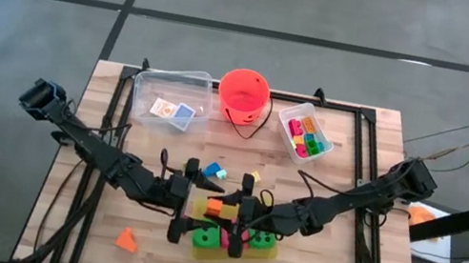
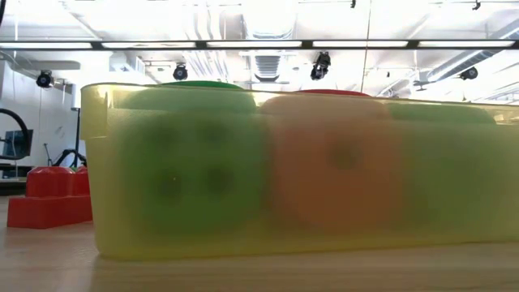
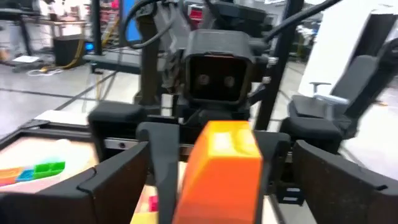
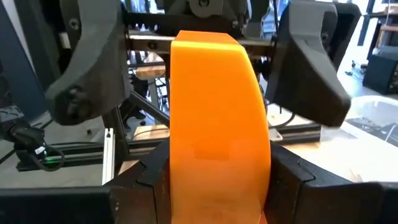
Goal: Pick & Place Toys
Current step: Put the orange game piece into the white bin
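Orange block [image 4: 219,118] fills the space between the right gripper [image 1: 244,213] fingers, which pinch its sides, its long axis running straight out ahead. Facing it, the left gripper [image 1: 198,205] stands spread wide, flanking the block's far end without touching, above the yellow tray [image 1: 223,253].

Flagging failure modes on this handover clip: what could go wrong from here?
The right gripper pinches the orange plastic block only at its near end, so it could tip or slip. The left gripper, fingers open on either side of the block, could knock it when pulling away. A drop would land near the yellow tray holding foam dice.
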